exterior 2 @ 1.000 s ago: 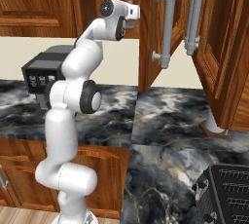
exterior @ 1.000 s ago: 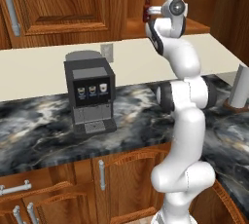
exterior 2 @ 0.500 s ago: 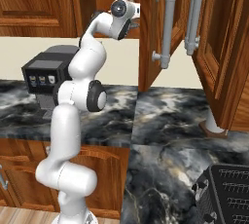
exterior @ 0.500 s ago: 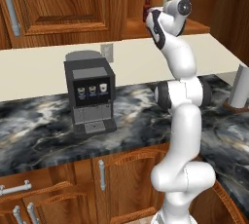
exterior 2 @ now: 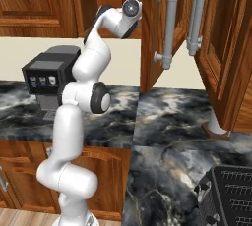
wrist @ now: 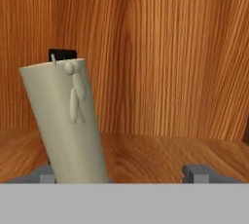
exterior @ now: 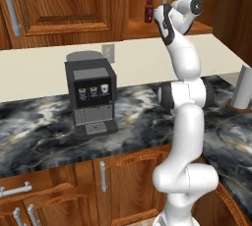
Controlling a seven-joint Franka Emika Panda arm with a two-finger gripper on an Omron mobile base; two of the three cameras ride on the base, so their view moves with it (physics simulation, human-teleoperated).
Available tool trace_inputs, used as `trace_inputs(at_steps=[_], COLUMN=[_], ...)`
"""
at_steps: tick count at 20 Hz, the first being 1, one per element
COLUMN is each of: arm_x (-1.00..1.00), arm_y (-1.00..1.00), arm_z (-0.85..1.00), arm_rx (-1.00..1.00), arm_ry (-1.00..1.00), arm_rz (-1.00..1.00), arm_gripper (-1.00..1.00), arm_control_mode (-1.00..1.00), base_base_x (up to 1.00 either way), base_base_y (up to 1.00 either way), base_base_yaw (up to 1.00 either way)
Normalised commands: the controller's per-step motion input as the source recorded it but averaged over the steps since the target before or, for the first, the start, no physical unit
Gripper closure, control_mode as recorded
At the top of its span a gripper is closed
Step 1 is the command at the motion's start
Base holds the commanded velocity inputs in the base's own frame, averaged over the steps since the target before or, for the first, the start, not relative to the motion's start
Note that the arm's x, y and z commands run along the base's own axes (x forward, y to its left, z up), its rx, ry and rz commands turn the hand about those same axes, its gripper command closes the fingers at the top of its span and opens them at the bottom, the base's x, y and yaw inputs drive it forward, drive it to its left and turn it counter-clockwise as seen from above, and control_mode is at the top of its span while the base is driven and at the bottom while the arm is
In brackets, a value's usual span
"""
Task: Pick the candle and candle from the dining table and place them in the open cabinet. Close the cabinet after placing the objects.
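Inside the open cabinet (wrist: 160, 47), on its wooden shelf, we see the candle (wrist: 65, 121) standing close before our hand camera: a cream cylinder with wax drips near its top and a small pale wick, leaning a little to the left in that view. It rises just beside the left fingertip of our gripper (wrist: 121, 173), whose two grey fingertips (wrist: 197, 172) stand spread wide apart at the bottom of the hand view. Whether the left tip touches the candle we cannot tell, since the candle hides its inner edge; the right tip is well clear of it. Behind the candle is the cabinet's bare wood back wall.

From the left base view our gripper (exterior: 164, 10) is raised to the cabinet's open shelf, with a small red bottle (exterior: 148, 8) with a dark cap standing on that shelf just to its left. Below, a black coffee machine (exterior: 91, 96) sits on the dark marbled counter (exterior: 34, 131) against the cream wall, and a grey upright cylinder (exterior: 242, 87) stands at the counter's right end.

From the right base view the cabinet door (exterior 2: 155, 28) hangs open beside our arm, its long silver bar handle (exterior 2: 168, 23) facing us, with a second door (exterior 2: 224, 43) and handle (exterior 2: 197, 14) further right. A dark wire rack (exterior 2: 229, 195) shows at the lower right.
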Motion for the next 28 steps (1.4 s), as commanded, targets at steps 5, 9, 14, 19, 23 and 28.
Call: trace_inputs(at_steps=[5, 9, 14, 19, 23, 28], arm_x=[-0.09, -0.48, -0.55, -0.83, -1.00, -1.00], arm_y=[0.00, 0.00, 0.00, 0.03, 0.19, 0.50], arm_z=[0.00, 0.00, 0.00, -0.07, -0.29, -0.51], arm_rx=[0.00, 0.00, 0.00, 0.00, 0.00, -0.01], arm_ry=[0.00, 0.00, 0.00, 0.00, 0.00, 0.00], arm_rz=[0.09, 0.09, 0.09, 0.10, 0.12, 0.12], arm_gripper=[-1.00, -1.00, -1.00, -1.00, -1.00, -1.00], arm_control_mode=[-1.00, -1.00, -1.00, -1.00, -1.00, -1.00], base_base_x=[0.00, 0.00, 0.00, 0.00, 0.00, 0.00], base_base_y=[0.00, 0.00, 0.00, 0.00, 0.00, 0.00], base_base_yaw=[0.00, 0.00, 0.00, 0.00, 0.00, 0.00])
